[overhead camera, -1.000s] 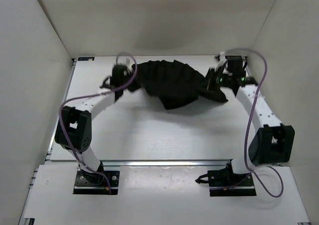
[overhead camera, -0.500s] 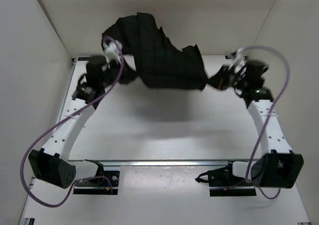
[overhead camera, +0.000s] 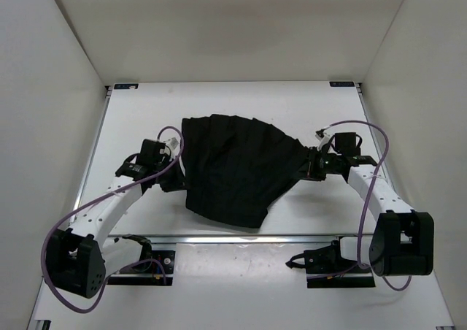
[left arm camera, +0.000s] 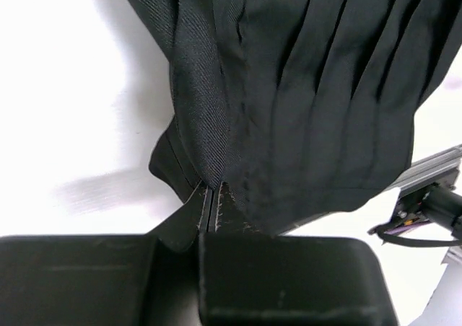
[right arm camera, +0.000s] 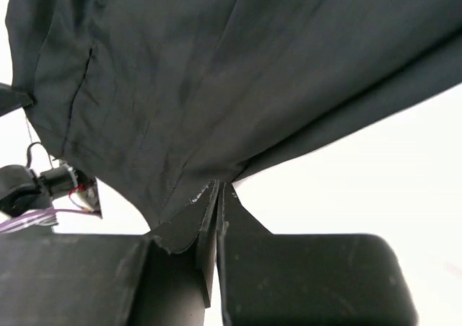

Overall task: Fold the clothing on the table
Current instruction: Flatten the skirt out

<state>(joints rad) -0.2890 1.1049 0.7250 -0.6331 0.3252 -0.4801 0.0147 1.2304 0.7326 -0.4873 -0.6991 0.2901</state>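
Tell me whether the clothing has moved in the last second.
Yes. The clothing has moved nearer, toward the silver rail.

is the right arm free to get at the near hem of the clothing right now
Probably not yet: the right tool is shut on the clothing at its right edge. Nothing covers the near hem, so it looks reachable once that grip is released.

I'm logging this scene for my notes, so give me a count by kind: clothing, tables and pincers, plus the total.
Black clothing: 1
White table: 1
Pincers: 2, the left pincer and the right pincer, each shut on the clothing
Total: 4
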